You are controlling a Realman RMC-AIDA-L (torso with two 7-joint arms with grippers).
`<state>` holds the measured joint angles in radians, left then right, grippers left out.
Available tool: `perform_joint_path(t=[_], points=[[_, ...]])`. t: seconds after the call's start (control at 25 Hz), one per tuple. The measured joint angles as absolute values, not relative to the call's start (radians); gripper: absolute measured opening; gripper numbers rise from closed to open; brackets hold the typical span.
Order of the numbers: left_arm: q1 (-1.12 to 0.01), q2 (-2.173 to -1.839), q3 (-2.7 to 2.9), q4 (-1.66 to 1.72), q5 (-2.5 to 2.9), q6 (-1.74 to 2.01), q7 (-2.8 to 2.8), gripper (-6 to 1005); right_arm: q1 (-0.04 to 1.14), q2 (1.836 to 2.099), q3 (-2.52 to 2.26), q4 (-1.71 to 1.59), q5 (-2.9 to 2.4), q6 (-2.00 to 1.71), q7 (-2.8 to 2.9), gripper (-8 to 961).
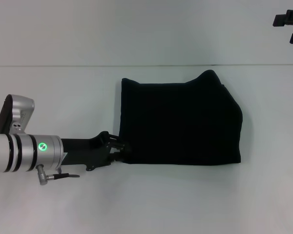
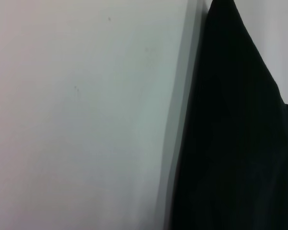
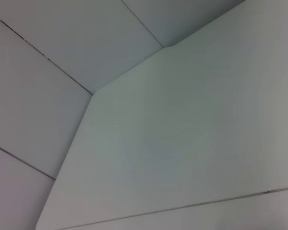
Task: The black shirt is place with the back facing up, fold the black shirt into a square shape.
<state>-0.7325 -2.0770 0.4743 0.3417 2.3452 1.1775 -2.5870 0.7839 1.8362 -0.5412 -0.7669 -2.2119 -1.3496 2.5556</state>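
Your black shirt (image 1: 180, 122) lies already folded into a rough rectangle mid-counter (image 1: 63, 97); it looks soft, light and floppy. The left gripper (image 1: 121, 148) touches its near-left corner, grip state unclear, so pinch all layers there.

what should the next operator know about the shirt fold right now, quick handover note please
Left gripper: at the near left corner of the black shirt, fingers at the cloth edge; whether it grips cannot be told.
Right gripper: at the top right corner of the head view; its wrist camera shows only the white table.
Shirt: lies mid-table, already folded into a compact, roughly rectangular bundle. No print shows.
Done: the main folds, by the look of it.
Left: probably squaring it up; the far edge is uneven, with a bump at the far right, and the right side bulges.
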Motion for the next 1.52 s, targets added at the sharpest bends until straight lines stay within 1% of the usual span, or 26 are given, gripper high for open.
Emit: perform_joint_path(t=[0.32,0.44,0.8,1.0,1.28,1.52], points=[[-0.759,-2.076,0.537,0.341,2.353,1.167,-2.588,351,0.784,1.835,-0.524,-0.767,-2.212,-1.351,2.556,939],[-0.762,-2.080,0.556,0.348,2.353,1.166,-2.588,308,0.784,1.835,-0.522,-0.767,-2.212,-1.352,2.556,939],[-0.770,-2.074,0.578,0.356,2.353,1.170,-2.573,177,0.785,1.835,-0.518,-0.767,-2.212,-1.351,2.556,938],[-0.743,-2.068,0.574,0.394,2.350,1.212,-2.549,28,0.784,1.835,-0.518,-0.767,-2.212,-1.350,2.556,938],[-0.656,-2.067,0.554,0.493,2.347,1.359,-2.540,43,0.783,1.836,-0.518,-0.767,-2.212,-1.347,2.556,938],[-0.653,-2.066,0.551,0.488,2.337,1.371,-2.532,83,0.785,1.836,-0.518,-0.767,-2.212,-1.346,2.556,938]])
